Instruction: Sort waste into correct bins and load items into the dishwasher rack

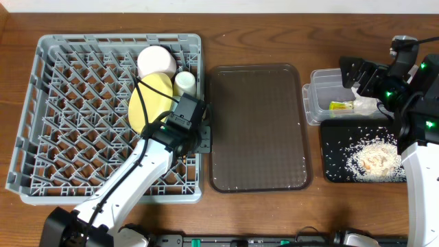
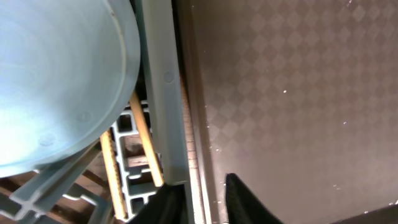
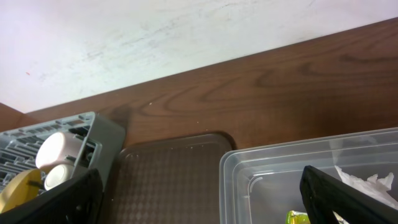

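Dishwasher rack (image 1: 48,116) sits far left on the bench (image 1: 274,27). Its back right corner holds 1 white cup (image 1: 158,60), 1 small cream cup (image 1: 184,82) and 1 yellow plate (image 1: 152,103), propped up.

Left gripper (image 1: 194,134) is at the rack's right wall, just in front of the plate. In the left wrist view its fingers (image 2: 249,202) stand a modest gap apart with nothing pinched. Only the brown serving tray's rim shows in the gap.

That view also shows what the arm hides from overhead: 1 light-blue bowl (image 2: 56,81) in the rack, and 2 wooden chopsticks (image 2: 147,143) lying in the lattice under it, just inside the rack wall.

Brown serving tray (image 1: 257,127) is mid-bench, just right of the rack, with a few whitish specks on it.

Clear tub (image 1: 322,103) is right of that. Inside are 1 green-and-yellow wrapper (image 1: 339,106) and 1 crumpled white napkin (image 1: 367,106).

Right gripper (image 1: 357,77) hangs over the tub's back edge, jaws spread full wide, holding nothing. The right wrist view looks left across tub and tray to the rack corner, showing both cups and the plate.

Black tray (image 1: 336,171) is just in front of the tub. It holds the rice scraps (image 1: 374,158) as one heap plus scattered grains, seen overhead only. Bins: 2.
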### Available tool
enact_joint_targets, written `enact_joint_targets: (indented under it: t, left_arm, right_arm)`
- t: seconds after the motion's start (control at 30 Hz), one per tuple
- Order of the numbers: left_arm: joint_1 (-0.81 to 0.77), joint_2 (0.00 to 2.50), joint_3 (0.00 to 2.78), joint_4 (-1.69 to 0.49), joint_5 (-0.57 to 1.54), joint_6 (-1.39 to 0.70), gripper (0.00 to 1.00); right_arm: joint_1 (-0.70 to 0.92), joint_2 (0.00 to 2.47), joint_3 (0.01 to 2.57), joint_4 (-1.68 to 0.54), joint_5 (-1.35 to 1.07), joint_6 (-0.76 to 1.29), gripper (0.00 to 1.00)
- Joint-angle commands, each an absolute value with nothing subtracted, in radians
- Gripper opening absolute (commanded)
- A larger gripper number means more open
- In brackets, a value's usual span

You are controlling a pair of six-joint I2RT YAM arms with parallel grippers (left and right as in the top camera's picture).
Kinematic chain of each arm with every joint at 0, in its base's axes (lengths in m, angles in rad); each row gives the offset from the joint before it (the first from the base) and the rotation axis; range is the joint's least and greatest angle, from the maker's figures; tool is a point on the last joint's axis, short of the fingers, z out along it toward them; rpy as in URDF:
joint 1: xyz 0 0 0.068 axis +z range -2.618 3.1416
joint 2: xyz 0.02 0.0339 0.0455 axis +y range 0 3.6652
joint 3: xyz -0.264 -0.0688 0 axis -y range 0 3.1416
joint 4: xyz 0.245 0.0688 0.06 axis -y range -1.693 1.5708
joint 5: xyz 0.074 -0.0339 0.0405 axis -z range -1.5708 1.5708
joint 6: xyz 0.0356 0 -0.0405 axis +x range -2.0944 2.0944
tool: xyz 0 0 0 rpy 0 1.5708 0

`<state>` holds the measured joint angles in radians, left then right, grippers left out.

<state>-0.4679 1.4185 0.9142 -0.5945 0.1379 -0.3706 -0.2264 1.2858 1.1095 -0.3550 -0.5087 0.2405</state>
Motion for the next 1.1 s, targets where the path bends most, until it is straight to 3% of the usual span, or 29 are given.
enact_joint_targets:
  t: [0.0,0.13,0.27,0.43,0.57,0.73,1.07]
  left_arm:
    - [-0.471,1.425,0.912,-0.590,0.146,-0.379,0.35]
    - [-0.471,1.414,0.931,-0.591,0.146,-0.379,0.53]
    - [-0.471,1.362,0.966,-0.592,0.146,-0.379,0.55]
    - [-0.470,1.248,0.984,-0.583,0.107,-0.379,0.66]
    - [-0.470,1.144,0.984,-0.582,-0.049,-0.375,0.84]
    - [-0.470,1.040,0.984,-0.590,-0.257,-0.376,0.86]
    - [-0.470,1.012,0.984,-0.593,-0.256,-0.376,0.91]
  right_arm:
    - [-0.233,1.285,1.111,-0.356,-0.521,0.228,0.99]
    - [-0.233,1.285,1.111,-0.356,-0.521,0.228,0.99]
    - [-0.233,1.285,1.111,-0.356,-0.521,0.228,0.99]
    - [-0.233,1.285,1.111,-0.356,-0.521,0.228,0.99]
    - [-0.233,1.285,1.111,-0.356,-0.521,0.228,0.99]
    - [-0.233,1.285,1.111,-0.356,-0.521,0.228,0.99]
    - [-0.233,1.285,1.111,-0.356,-0.521,0.228,0.99]
